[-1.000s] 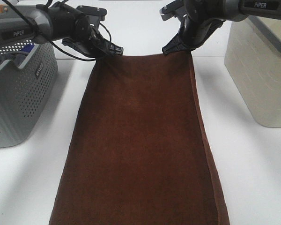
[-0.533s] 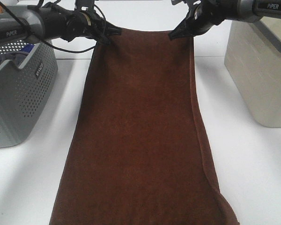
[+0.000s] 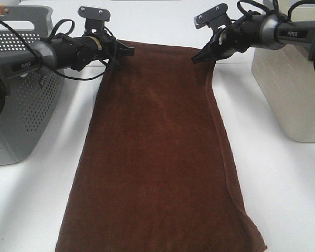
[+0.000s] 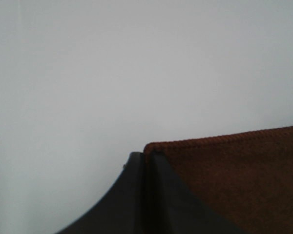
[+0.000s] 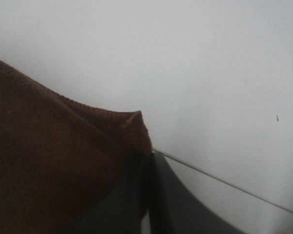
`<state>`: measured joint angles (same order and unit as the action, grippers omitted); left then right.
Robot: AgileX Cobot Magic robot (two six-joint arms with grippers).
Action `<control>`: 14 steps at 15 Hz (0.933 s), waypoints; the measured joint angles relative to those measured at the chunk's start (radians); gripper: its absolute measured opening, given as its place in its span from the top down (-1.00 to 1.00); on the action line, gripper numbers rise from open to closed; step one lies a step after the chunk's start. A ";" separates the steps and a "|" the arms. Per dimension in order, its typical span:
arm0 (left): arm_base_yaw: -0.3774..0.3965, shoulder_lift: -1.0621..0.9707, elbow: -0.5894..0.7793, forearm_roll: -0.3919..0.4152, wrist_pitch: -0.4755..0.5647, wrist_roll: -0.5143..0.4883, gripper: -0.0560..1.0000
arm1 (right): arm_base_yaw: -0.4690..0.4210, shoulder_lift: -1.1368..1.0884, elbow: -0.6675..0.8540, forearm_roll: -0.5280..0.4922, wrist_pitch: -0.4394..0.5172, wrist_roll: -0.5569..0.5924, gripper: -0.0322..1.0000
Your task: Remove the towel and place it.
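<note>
The dark brown towel (image 3: 157, 152) lies lengthwise down the middle of the white table, its near end past the bottom of the high view. My left gripper (image 3: 127, 51) is shut on its far left corner, and my right gripper (image 3: 198, 59) is shut on its far right corner. Both hold the far edge up, well above the table. The left wrist view shows the hemmed corner of the towel (image 4: 234, 165) pinched between the closed left gripper (image 4: 146, 161). The right wrist view shows the other towel corner (image 5: 63, 161) pinched in the right gripper (image 5: 146, 156).
A grey perforated basket (image 3: 18, 100) stands at the left edge of the table. A beige bin (image 3: 289, 84) stands at the right. Bare white tabletop (image 3: 283, 178) shows on both sides of the towel.
Both grippers have carried the towel's far edge away. The towel now lies flatter and stretched out. A fold has formed at its near right corner.
</note>
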<state>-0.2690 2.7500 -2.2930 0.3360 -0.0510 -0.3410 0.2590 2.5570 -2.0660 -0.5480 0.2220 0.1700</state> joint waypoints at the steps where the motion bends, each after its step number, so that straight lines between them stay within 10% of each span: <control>1: -0.001 0.003 0.000 0.000 0.000 0.000 0.79 | -0.001 0.004 0.000 -0.001 -0.003 0.000 0.77; 3: 0.000 0.004 -0.005 -0.001 -0.048 0.000 0.21 | -0.001 0.005 -0.002 -0.003 -0.011 0.000 -0.02; 6: -0.001 0.003 -0.005 -0.004 -0.089 0.000 -0.48 | -0.001 0.005 -0.002 -0.004 -0.011 0.002 -0.26; 14: -0.039 -0.129 -0.005 -0.004 -0.067 -0.001 -0.56 | -0.001 -0.160 -0.003 0.134 0.030 0.034 -0.29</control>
<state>-0.3080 2.6210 -2.2980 0.3320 -0.1180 -0.3420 0.2580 2.3970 -2.0690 -0.4140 0.2520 0.2040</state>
